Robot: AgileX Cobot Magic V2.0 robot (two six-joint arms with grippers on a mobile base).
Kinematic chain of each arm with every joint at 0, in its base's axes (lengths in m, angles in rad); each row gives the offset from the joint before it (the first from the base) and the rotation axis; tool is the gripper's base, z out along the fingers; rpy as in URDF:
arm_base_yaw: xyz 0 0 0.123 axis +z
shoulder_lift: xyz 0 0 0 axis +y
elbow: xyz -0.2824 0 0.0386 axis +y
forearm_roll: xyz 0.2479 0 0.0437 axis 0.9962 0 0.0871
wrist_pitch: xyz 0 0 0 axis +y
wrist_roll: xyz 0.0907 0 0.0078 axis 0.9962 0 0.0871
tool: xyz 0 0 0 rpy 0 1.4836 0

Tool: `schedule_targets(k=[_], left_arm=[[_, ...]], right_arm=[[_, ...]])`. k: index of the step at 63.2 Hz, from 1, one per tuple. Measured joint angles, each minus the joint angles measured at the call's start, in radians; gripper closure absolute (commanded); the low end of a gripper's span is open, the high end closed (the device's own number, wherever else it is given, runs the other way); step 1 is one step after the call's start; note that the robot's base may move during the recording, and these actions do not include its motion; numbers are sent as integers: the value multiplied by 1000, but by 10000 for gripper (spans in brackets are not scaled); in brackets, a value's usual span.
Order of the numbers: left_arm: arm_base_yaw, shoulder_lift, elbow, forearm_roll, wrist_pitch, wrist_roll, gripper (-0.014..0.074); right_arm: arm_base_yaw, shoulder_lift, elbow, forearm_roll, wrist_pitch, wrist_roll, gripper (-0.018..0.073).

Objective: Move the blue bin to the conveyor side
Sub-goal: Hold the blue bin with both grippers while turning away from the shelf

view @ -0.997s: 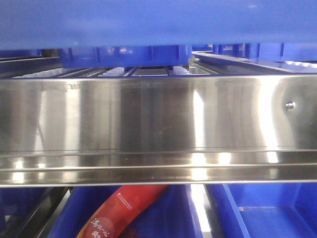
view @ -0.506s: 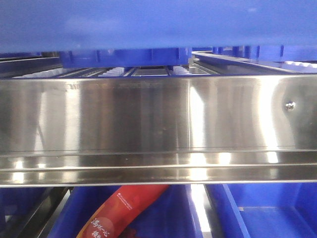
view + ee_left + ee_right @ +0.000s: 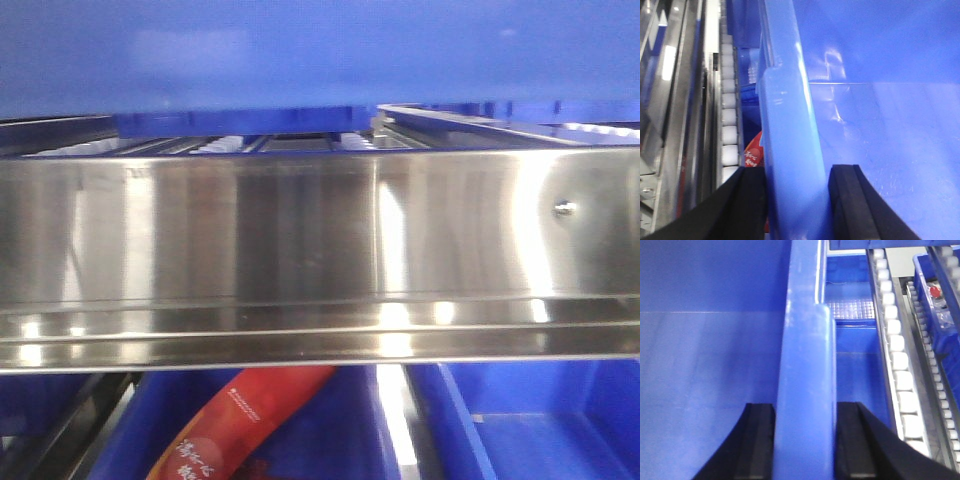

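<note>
Carrying the blue bin (image 3: 790,115) with left gripper (image 3: 792,197) and right gripper (image 3: 805,440) jaws both clamped on its rim walls, above the steel rail (image 3: 300,230), lower edge dropped slightly since a second ago, indicating transfer under way; conveyor roller lanes in view.

We are looking at what is seeming to be a warehouse or goods-sorting hall, not a home. A long stainless steel rail (image 3: 320,250) is running across the front view, and lanes of small white rollers (image 3: 897,365) are lying in metal tracks, as in flow racks. We are also seeing many plastic crates of one kind: the blue bin (image 3: 805,365) close to the cameras, other blue crates (image 3: 530,430) standing below the rail, one holding a red printed packet (image 3: 250,420), and another crate (image 3: 920,280) beside the rollers carrying small wrapped goods.
</note>
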Motion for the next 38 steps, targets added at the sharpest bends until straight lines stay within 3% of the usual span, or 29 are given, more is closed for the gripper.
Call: schedule_targets(k=[38], left_arm=[[0,0,0,2,0,0,615]], right_arm=[[0,0,0,0,0,2,637]])
